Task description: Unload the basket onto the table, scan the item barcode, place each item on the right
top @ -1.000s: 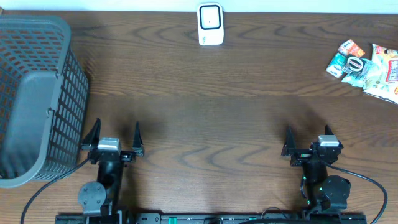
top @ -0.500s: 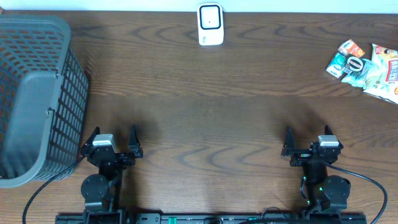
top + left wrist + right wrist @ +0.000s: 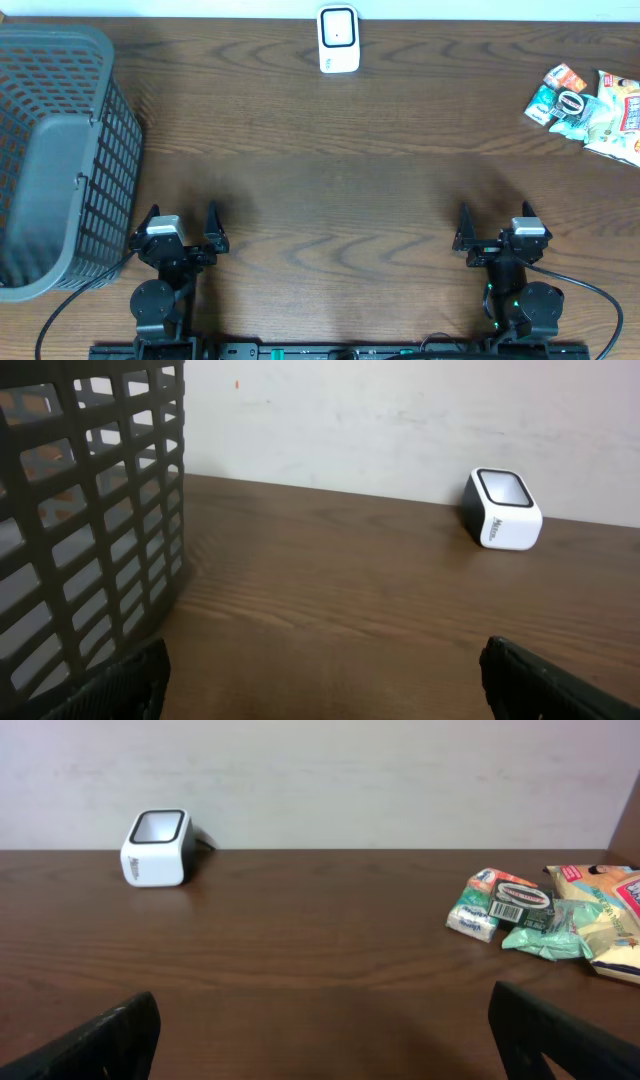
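At the near edge of the dark wooden counter (image 3: 330,180), both arms are held raised, well apart from one another. The left pincer (image 3: 182,213) stands wide, its two fingers spread with only bare wood between them. The right pincer (image 3: 495,215) is spread just as wide and grips nothing either.

Away in the far right corner lies a little heap of snack packets (image 3: 585,103), overlapping one another. There is a small teal-and-orange one on the left side of the heap and a larger pale bag with red print at the counter's right edge. From the right wrist view, a black-and-white barcode label (image 3: 520,907) faces up on top of the heap.

The white scanner (image 3: 339,39), with its dark window, stands at the middle of the far edge, close to the pale wall (image 3: 380,770). It is well apart from the packets and from both arms.

A grey mesh basket (image 3: 60,150) fills the left side of the counter, its near corner just beside the left pincer.
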Controlling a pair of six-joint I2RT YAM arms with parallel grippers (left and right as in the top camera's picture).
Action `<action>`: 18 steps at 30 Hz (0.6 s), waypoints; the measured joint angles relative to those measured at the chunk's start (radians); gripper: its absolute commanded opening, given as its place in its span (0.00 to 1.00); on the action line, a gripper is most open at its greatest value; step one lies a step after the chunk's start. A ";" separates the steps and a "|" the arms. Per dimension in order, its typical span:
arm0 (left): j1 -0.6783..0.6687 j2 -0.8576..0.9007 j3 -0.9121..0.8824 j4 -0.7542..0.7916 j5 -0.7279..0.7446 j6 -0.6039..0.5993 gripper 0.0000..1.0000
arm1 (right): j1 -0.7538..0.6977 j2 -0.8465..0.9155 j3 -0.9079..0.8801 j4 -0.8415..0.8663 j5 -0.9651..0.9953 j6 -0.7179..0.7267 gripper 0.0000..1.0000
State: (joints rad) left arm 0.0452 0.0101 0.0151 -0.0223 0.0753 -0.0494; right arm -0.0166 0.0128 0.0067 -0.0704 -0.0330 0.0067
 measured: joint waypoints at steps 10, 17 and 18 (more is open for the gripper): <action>0.000 0.000 0.000 0.000 0.003 0.007 0.98 | 0.000 0.000 0.000 0.000 0.000 0.000 0.99; 0.000 0.000 0.000 0.000 0.005 0.052 0.98 | 0.000 0.000 0.000 0.000 0.000 0.000 0.99; 0.000 0.000 0.000 0.000 0.006 0.057 0.98 | 0.000 0.000 0.000 0.000 0.000 0.000 0.99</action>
State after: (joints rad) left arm 0.0452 0.0101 0.0151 -0.0223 0.0811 0.0074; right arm -0.0166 0.0128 0.0067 -0.0704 -0.0330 0.0067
